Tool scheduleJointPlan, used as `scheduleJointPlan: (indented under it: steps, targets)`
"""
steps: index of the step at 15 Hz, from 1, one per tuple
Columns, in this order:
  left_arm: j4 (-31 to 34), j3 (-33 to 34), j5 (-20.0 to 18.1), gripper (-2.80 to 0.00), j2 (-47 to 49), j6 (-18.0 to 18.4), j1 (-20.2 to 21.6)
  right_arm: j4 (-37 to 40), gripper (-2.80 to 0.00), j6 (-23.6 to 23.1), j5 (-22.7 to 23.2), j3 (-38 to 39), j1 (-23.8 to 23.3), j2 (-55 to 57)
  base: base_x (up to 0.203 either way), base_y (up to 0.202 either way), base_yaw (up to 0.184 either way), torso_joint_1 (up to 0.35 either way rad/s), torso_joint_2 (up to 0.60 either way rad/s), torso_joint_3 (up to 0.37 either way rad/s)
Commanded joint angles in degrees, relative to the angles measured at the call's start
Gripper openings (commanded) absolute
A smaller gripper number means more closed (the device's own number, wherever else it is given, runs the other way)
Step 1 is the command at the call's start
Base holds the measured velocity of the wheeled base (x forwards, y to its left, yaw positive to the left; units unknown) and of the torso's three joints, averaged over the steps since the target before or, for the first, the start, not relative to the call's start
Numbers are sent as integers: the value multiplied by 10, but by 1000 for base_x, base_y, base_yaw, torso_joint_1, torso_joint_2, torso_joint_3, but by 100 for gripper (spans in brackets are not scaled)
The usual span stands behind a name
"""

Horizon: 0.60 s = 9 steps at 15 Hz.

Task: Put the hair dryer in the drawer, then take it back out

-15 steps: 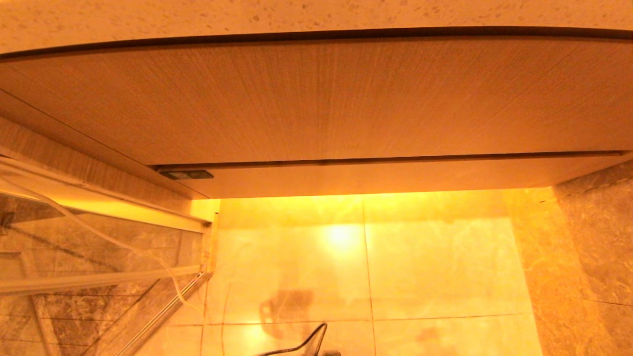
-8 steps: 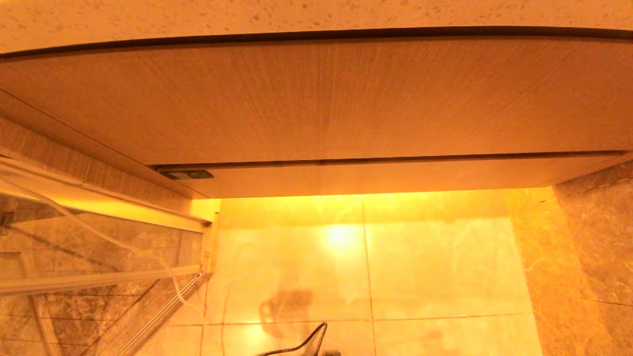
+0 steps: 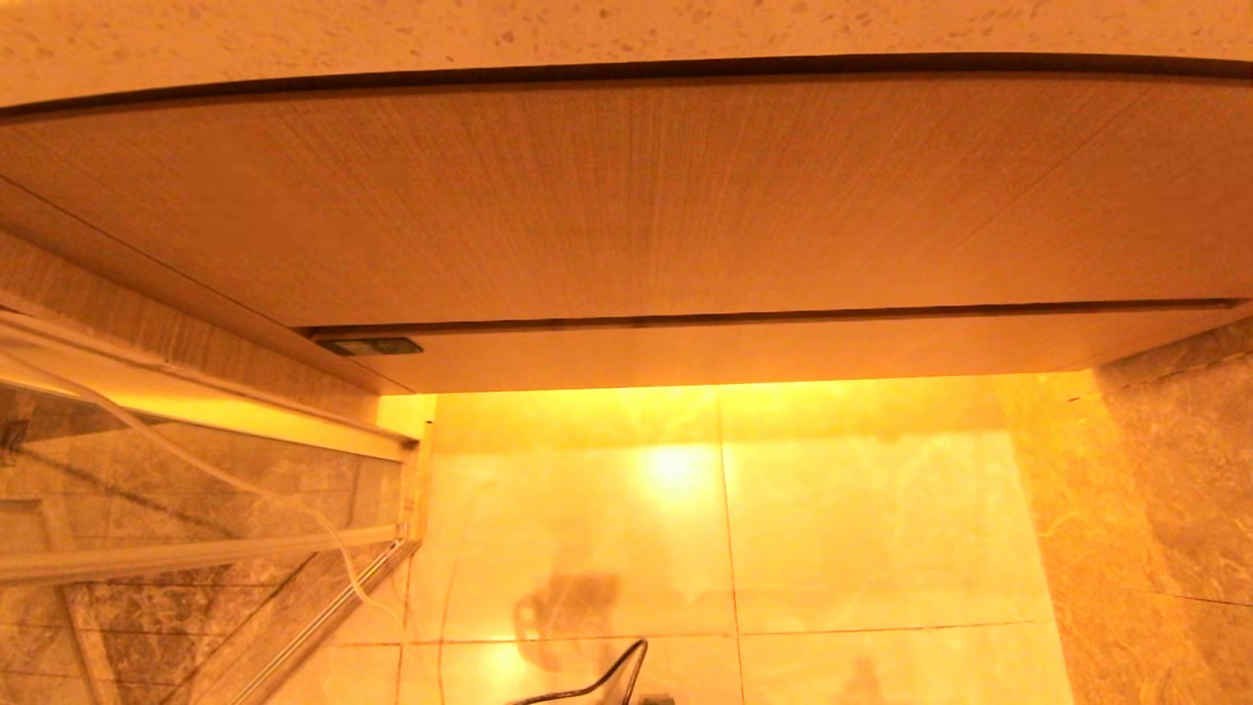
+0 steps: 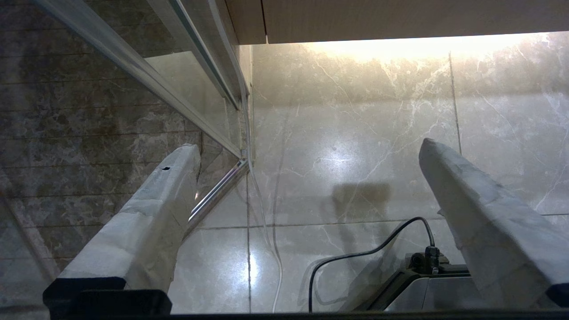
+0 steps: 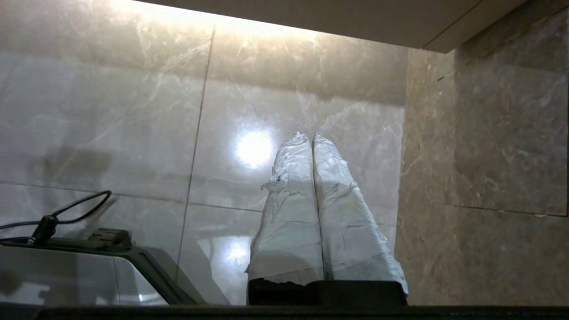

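Head view: a wood-grain cabinet front (image 3: 626, 196) under a speckled bench top (image 3: 626, 24) fills the upper part, the drawer (image 3: 764, 348) closed flush below it, glossy floor tiles (image 3: 832, 529) beneath. Neither arm shows, nor the hair dryer.

Left wrist view: the left gripper (image 4: 306, 149) has its jaws wide apart, empty, over the tiles; a black cable (image 4: 355, 255) lies between them.

Right wrist view: the right gripper (image 5: 311, 135) has its jaws pressed together, holding nothing, a stone wall (image 5: 489, 146) beside them.

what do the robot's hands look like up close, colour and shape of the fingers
Left hand: two long tapered fingers wrapped in wrinkled whitish-grey tape, on a black base. Right hand: matching taped fingers, black base. A thin black cable plugs into the grey robot body below.
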Motion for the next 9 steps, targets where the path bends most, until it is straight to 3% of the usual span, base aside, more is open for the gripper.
scheduleJointPlan:
  steps: [1, 4, 9]
  targets:
    - [0, 0, 0, 0, 0, 0, 0, -16, -280, 1, 0, 2, 0, -7, 0, 0, 0, 0, 0, 0]
    - [0, 0, 0, 0, 0, 0, 0, -12, -280, 40, 0, 1, 0, -7, 0, 0, 0, 0, 0, 0]
    - [0, 0, 0, 0, 0, 0, 0, -17, -280, 54, -3, 2, 0, -7, 0, 0, 0, 0, 0, 0]
